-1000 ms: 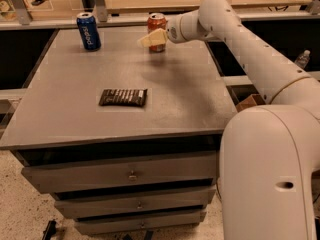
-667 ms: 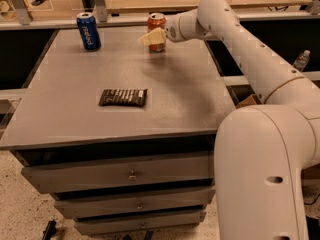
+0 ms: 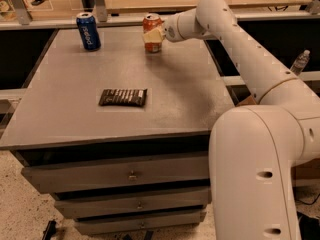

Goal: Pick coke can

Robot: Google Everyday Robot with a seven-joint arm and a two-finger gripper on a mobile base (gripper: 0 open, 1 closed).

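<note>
The coke can (image 3: 152, 45), red-orange with a silver top, stands upright near the far edge of the grey table (image 3: 175, 104), right of the middle. My gripper (image 3: 153, 34) reaches in from the right on the white arm (image 3: 240, 44) and sits right at the can, covering part of its near side at mid height. The can's base rests on the table top.
A blue Pepsi can (image 3: 88, 31) stands upright at the far left of the table. A dark snack bar wrapper (image 3: 123, 97) lies flat in the middle. Drawers (image 3: 131, 175) run under the table front. A plastic bottle (image 3: 300, 61) stands off to the right.
The gripper has moved slightly in against the coke can. The can has shifted slightly left; the Pepsi can and the wrapper have not moved.
</note>
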